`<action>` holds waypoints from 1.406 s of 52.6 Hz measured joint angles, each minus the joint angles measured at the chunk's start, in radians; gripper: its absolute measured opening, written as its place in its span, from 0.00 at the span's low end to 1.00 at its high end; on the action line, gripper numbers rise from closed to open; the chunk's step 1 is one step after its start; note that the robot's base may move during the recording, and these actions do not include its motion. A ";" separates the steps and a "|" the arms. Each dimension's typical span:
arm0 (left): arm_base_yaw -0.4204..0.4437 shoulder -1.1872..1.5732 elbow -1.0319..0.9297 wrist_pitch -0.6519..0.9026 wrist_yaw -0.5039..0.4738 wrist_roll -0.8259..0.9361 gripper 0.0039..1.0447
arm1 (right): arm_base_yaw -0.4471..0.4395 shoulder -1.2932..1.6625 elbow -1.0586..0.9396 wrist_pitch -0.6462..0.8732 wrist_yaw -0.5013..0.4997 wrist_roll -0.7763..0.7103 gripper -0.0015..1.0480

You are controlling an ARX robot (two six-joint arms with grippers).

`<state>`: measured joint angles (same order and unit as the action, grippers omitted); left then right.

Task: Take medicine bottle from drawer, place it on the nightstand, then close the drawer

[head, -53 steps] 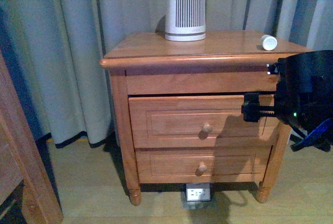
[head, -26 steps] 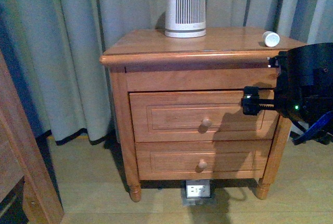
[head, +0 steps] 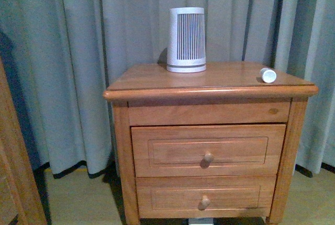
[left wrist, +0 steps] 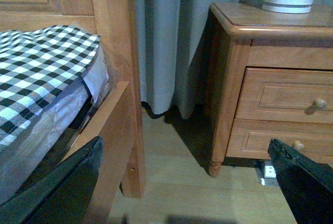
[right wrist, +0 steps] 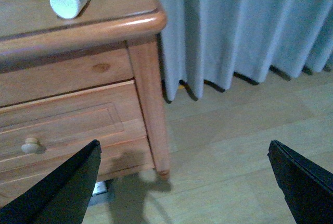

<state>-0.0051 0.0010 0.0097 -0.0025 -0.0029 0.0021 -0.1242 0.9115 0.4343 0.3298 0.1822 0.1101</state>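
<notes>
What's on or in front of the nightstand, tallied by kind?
Medicine bottle, lying on its side on the nightstand top: 1
Ribbed white device, upright on top: 1
Drawers, both shut: 2, upper drawer and lower drawer
Knobs: 2
Total: 6

- The black right arm that stood in front of the honey-brown wooden nightstand point(head: 209, 131) has left the front view; neither arm shows there now.
- The upper drawer point(head: 208, 149), its front a little proud a second ago, now sits flush and shut.
- The front view has shifted: the white-grey ribbed device point(head: 187, 40) and the small white medicine bottle point(head: 268, 75) appear lower in frame.
</notes>
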 joint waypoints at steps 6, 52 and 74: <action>0.000 0.000 0.000 0.000 0.000 0.000 0.94 | -0.032 -0.352 -0.082 -0.199 -0.023 -0.021 0.93; 0.000 0.000 0.000 0.000 0.001 0.000 0.94 | 0.116 -0.825 -0.340 -0.348 -0.193 -0.104 0.28; 0.000 0.000 0.000 0.000 0.001 0.000 0.94 | 0.120 -0.864 -0.389 -0.338 -0.186 -0.107 0.03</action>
<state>-0.0051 0.0010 0.0097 -0.0025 -0.0021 0.0021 -0.0044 0.0471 0.0456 -0.0082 -0.0036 0.0032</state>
